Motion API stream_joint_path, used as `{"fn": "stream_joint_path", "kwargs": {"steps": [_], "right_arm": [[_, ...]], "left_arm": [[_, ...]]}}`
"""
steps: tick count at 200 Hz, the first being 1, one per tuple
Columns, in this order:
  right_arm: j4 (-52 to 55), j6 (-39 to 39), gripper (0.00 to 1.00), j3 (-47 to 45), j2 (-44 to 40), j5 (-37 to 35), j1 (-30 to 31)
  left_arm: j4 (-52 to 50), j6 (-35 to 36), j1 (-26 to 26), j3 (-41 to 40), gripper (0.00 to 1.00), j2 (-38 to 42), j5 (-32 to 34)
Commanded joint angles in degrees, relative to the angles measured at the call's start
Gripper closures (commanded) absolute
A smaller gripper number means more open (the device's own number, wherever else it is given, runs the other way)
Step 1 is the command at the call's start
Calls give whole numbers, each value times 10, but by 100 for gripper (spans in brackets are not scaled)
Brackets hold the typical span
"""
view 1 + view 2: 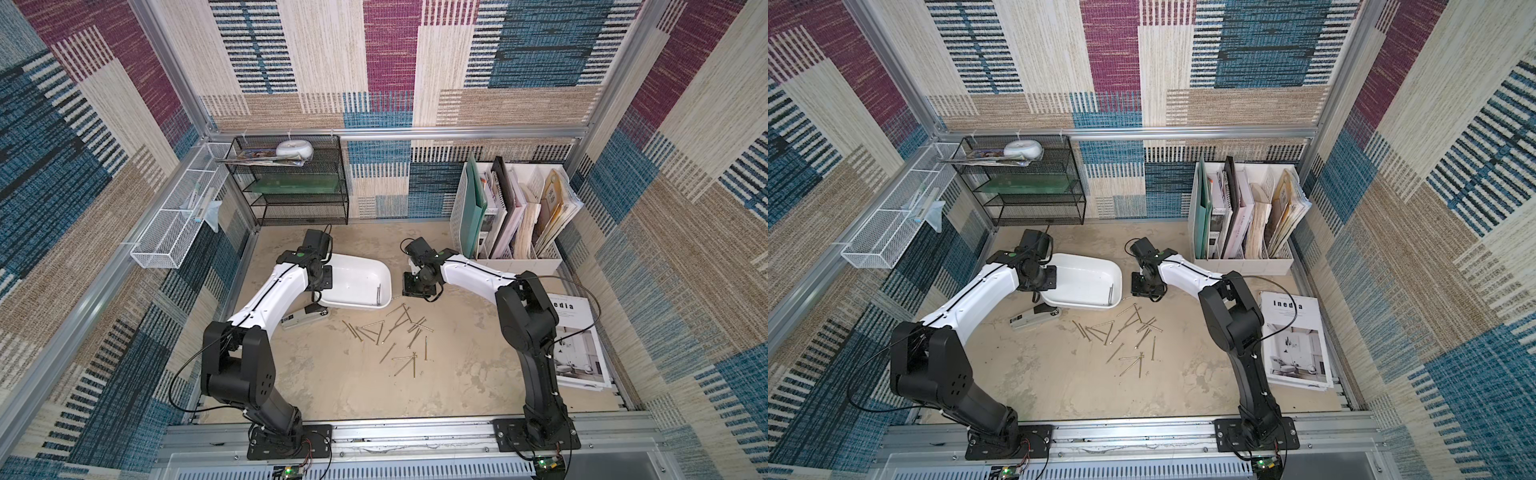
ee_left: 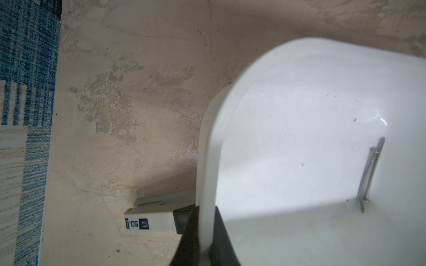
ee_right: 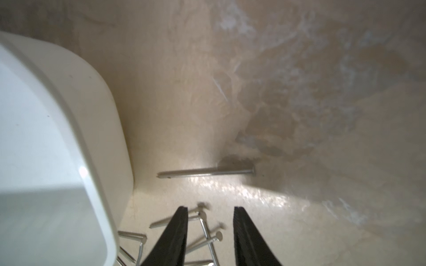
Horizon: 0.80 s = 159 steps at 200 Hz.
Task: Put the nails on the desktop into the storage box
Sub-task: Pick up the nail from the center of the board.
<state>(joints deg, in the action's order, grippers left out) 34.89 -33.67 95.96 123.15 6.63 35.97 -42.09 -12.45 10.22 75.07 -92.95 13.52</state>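
Observation:
The white storage box (image 1: 353, 272) stands on the desktop (image 1: 332, 374) between my arms. My left gripper (image 2: 205, 232) is shut on the box's rim at its near left corner. Two nails (image 2: 371, 175) lie inside the box by its right wall. Several more nails (image 1: 395, 332) lie scattered on the desktop in front of the box, seen in both top views. My right gripper (image 3: 210, 208) hovers open just right of the box (image 3: 46, 115), over a few nails (image 3: 207, 232), holding nothing. One nail (image 3: 205, 172) lies alone ahead of the fingers.
A grey stapler-like device (image 1: 301, 318) lies by the box's near left corner. A white file holder (image 1: 511, 216) stands back right, a black mesh shelf (image 1: 291, 183) back left, a white wire basket (image 1: 178, 216) on the left wall. Magazines (image 1: 577, 340) lie at the right.

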Motion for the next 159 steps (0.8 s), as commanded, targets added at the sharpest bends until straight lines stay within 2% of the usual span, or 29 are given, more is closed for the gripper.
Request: {"fn": "stream_joint_path", "kwargs": {"steps": [1,33,68,105,159], "right_arm": [[20,46,63,31,16,-7,1],[56,166,61,75,27,-63,3],[44,317,57,60,21,-116,3],[15,427,55,51,24,-110,4],[-10,511,52,34,27,-62,5]], "left_arm": [[1,3,-2,6,100,0,-1],[1,3,-4,6,100,-1,-3],[-1,3,-8,8,100,-1,-5],[-1,3,-11,8,100,-2,-3],[-3,5,-15,9,100,-2,-1]]}}
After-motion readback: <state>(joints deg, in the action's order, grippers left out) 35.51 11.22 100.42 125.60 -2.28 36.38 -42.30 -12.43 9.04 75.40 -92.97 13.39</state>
